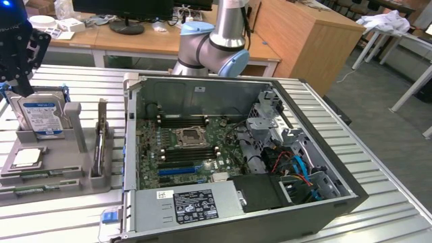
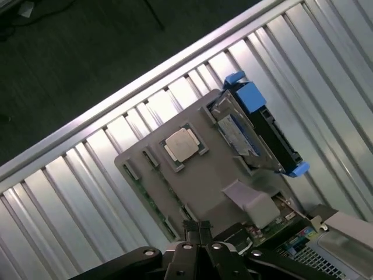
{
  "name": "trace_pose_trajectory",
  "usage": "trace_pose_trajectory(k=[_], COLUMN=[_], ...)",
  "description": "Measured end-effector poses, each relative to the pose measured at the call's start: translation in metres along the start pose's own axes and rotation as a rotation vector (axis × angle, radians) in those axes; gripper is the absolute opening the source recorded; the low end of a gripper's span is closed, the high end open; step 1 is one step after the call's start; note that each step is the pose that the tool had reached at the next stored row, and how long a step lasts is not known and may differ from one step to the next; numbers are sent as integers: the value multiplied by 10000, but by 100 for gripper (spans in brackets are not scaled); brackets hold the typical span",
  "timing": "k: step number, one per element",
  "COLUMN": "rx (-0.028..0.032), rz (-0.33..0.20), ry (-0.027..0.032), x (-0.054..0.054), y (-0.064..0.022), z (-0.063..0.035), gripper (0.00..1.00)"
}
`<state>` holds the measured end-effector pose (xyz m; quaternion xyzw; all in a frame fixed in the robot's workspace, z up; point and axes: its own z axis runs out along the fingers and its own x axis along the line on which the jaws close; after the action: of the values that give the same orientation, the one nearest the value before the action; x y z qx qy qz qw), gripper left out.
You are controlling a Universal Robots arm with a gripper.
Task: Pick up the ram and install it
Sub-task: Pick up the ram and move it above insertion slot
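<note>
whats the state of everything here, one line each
gripper: shut, empty, above the holder
ram: lying in the holder, not picked up
hard drive: upright in the holder
processor: flat on the holder
case: on its side, open, motherboard exposed
</note>
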<state>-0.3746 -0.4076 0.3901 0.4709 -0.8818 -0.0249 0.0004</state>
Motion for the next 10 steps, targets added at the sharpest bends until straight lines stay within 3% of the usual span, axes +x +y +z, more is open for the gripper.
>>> trace_pose_trajectory(k=[10], rx=[-39], rz=[-1808], ry=[82], x=[0], y=[0], z=[1], gripper=[10])
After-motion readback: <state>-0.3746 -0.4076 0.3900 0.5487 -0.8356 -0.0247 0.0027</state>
